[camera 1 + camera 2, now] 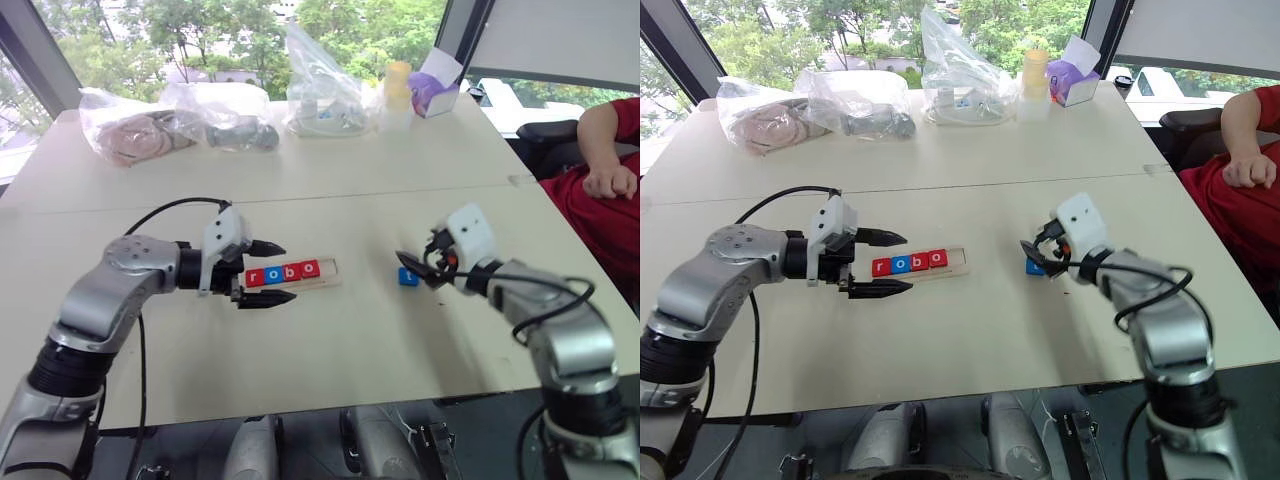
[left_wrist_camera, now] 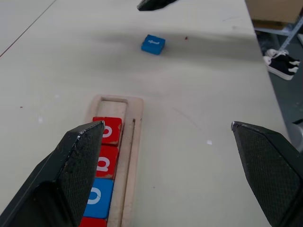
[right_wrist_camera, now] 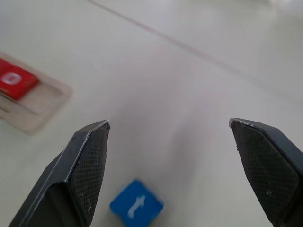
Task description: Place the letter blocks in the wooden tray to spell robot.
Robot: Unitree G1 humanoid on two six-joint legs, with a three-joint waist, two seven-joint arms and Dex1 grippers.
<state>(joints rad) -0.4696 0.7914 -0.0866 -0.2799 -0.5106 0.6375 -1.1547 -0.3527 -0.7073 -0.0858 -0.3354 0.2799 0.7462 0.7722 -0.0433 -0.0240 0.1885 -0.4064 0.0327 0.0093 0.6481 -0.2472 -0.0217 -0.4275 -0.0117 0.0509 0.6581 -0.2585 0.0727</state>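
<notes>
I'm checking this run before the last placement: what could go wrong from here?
The blue t block lies loose on the table, apart from the wooden tray, so the open right gripper must regrasp it. Only the end slot is free; a tilted drop could jam on the rim or nudge the neighbouring red o block.

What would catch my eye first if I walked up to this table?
Probably the wooden tray at mid-table, where four red and blue letter blocks spell "robo" and its last slot, toward the robot's right, is bare. A lone blue t block lies on the table further to the right, just in front of the open right gripper. The left gripper, also open, hovers at the tray's other end.
</notes>
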